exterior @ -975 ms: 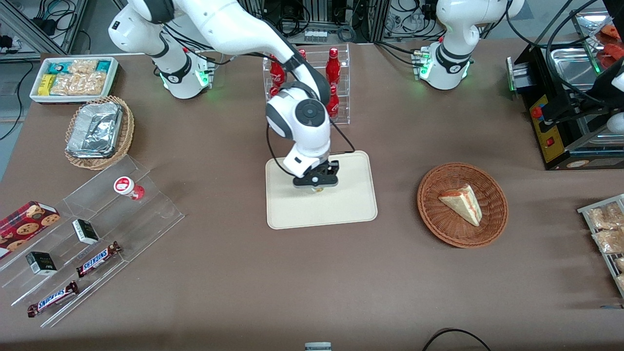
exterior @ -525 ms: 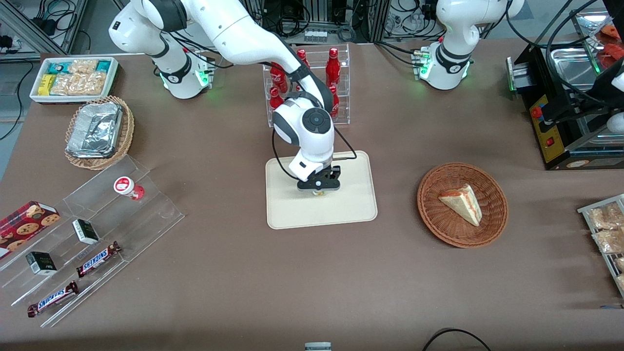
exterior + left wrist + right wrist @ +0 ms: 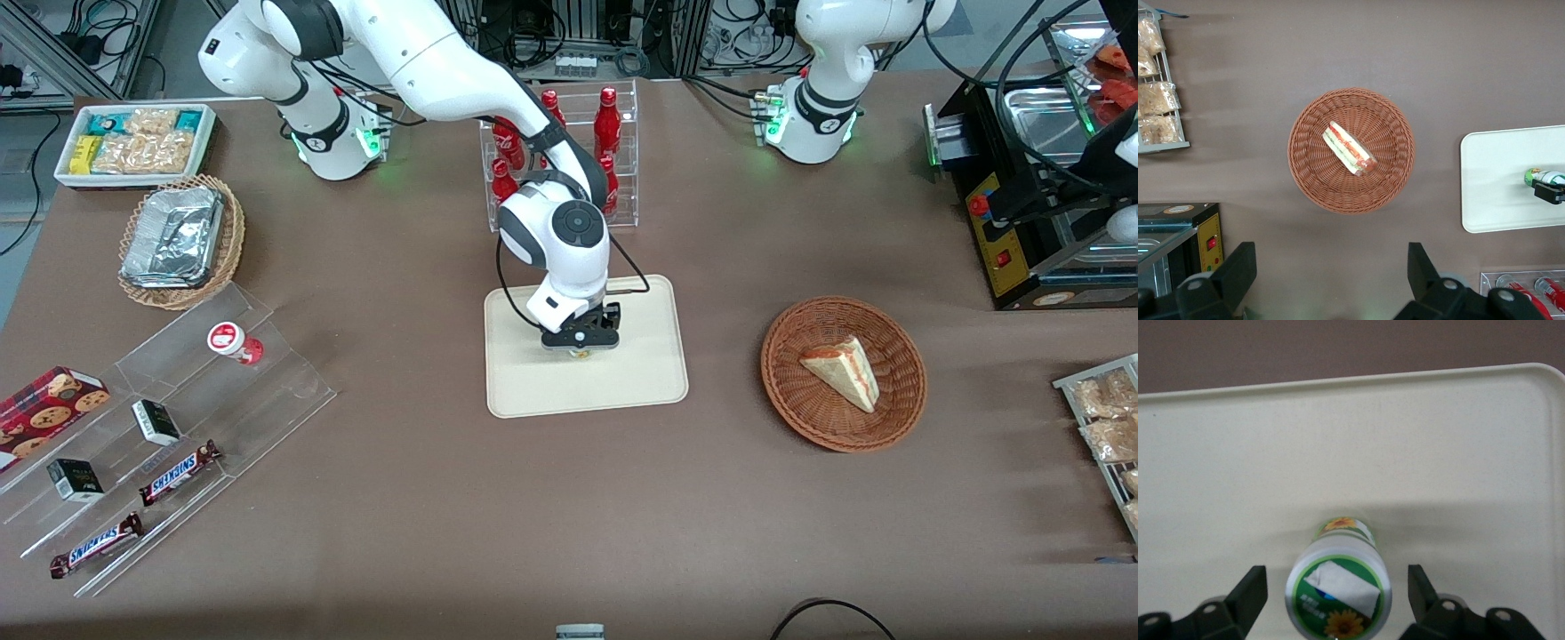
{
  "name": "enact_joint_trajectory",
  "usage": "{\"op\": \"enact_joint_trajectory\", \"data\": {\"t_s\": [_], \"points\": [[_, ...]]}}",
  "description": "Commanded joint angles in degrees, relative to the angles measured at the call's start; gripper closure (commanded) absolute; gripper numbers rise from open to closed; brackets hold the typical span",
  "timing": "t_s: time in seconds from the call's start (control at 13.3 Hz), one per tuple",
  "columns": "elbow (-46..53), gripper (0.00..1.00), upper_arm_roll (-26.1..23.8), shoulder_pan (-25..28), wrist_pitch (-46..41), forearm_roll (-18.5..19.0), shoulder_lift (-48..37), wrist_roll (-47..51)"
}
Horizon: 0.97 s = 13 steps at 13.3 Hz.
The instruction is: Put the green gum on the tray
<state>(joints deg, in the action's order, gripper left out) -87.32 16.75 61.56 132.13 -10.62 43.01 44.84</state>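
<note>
Green gum (image 3: pixel 1337 591) seen upright on tray (image 3: pixel 1458 453), near tray middle. Gripper (image 3: pixel 580 348) positioned directly above it, fingers (image 3: pixel 1248 593) spread wide, clear gaps on both sides of bottle; nothing gripped. Placement judged done. Only retreat of gripper left, bottle to be left undisturbed.

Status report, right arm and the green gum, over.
Claw open, low over tray. Green gum standing on tray between fingers, not gripped. Nothing in the way.
</note>
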Motion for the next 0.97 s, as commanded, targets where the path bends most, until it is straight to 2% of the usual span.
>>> {"op": "enact_joint_trajectory", "data": {"t_s": [0.0,0.38,0.6,0.67,0.82,0.9], "points": [[1.54,0.0,0.3,-1.09,-0.99,-3.7,-2.74,-0.89],[-8.03,0.0,0.57,-7.14,-10.99,-3.27,-21.17,-6.25],[-8.04,0.0,0.83,-12.76,-25.73,-2.74,-31.38,-10.46],[-7.87,0.0,0.83,-15.13,-30.04,-1.52,-34.19,-10.65],[-7.69,0.0,0.83,-17.86,-36.56,4.44,-39.65,-13.79],[-7.34,0.0,0.83,-19.53,-39.55,5.77,-41.24,-16.16]]}}
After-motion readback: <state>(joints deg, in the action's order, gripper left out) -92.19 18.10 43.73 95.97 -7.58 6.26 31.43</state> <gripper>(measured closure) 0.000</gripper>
